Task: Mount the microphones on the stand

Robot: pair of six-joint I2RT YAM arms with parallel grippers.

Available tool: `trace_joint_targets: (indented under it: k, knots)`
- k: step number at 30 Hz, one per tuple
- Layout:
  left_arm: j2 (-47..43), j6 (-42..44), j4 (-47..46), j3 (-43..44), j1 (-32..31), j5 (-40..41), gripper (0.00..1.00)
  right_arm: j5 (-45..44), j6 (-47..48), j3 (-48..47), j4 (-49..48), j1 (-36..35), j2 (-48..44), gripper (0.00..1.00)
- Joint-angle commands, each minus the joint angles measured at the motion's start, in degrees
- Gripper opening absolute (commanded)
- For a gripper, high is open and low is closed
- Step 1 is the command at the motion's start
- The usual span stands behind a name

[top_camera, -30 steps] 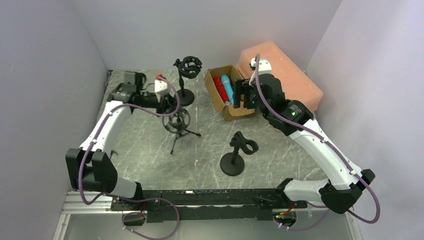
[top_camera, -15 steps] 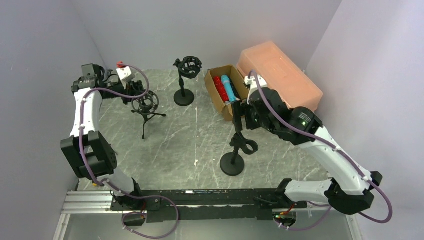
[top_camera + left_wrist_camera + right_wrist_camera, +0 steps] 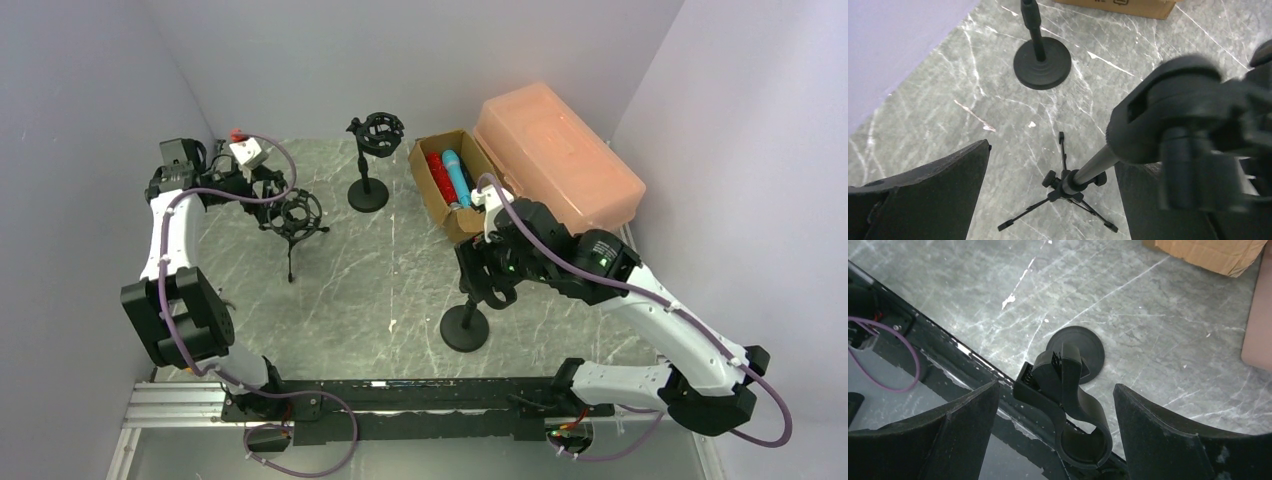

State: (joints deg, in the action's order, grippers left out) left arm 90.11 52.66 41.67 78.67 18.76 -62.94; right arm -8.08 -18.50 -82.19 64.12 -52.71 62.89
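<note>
Microphones: none mounted; red and blue (others unseen) lie in the cardboard box. Left gripper spread around tripod stand; right gripper spread over clip stand, holding nothing.

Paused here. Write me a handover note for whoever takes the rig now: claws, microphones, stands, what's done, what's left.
Left claw: open, the tripod stand mount between its fingers.
Right claw: open, astride the head of the clip stand, holding nothing.
Microphones: the red microphone and blue microphone lie in the box. No others can be made out.
Back stand: bare.
Done: no microphone is on any stand.
Left: take each microphone from the box and mount it.
</note>
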Motion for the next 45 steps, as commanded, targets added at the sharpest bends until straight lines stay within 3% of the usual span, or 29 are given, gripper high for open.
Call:
trace_joint_targets:
  k: [1, 6, 9, 12, 15, 21, 29, 35, 45]
  knots:
    - [-5.70, -2.15, -3.01, 0.91, 0.76, -0.38, 1.00, 1.21, 3.19, 2.40, -1.09, -0.38, 0.91, 0.86]
    - [-5.56, -0.68, 3.86, 4.39, 2.07, 1.66, 0.99, 0.56, 5.22, 4.54, -2.37, -0.38, 1.85, 0.83]
    - [-6.21, -1.38, 5.78, 5.07, 2.89, 3.94, 0.99, -1.17, 6.33, 4.68, -2.56, -0.38, 3.01, 0.75]
    - [-7.47, -2.88, 4.82, 4.07, 4.42, 3.79, 0.99, -1.32, 7.21, 4.42, -3.40, -0.38, 4.63, 0.59]
    - [-8.07, -5.44, 0.35, 1.67, 4.77, 5.33, 0.99, -1.15, 7.56, 3.46, -5.80, -0.38, 5.69, 0.35]
    - [-6.82, -4.35, 4.97, 4.35, 7.31, 5.83, 0.99, -2.64, 8.77, -6.95, -8.95, -0.38, 10.70, 0.11]
    - [-1.37, 0.26, 15.44, 12.80, 15.64, 8.29, 1.00, -0.22, 11.14, -19.02, -13.77, -0.38, 22.21, 0.08]
    - [-1.11, -2.83, 16.60, 14.23, 19.17, 9.11, 1.00, -2.28, 13.16, -30.37, -16.87, -0.29, 34.01, 0.09]
    - [-5.97, -18.11, 14.19, 15.55, 20.35, 10.93, 1.00, 1.46, 12.15, -56.77, -16.83, 2.85, 56.63, 0.11]
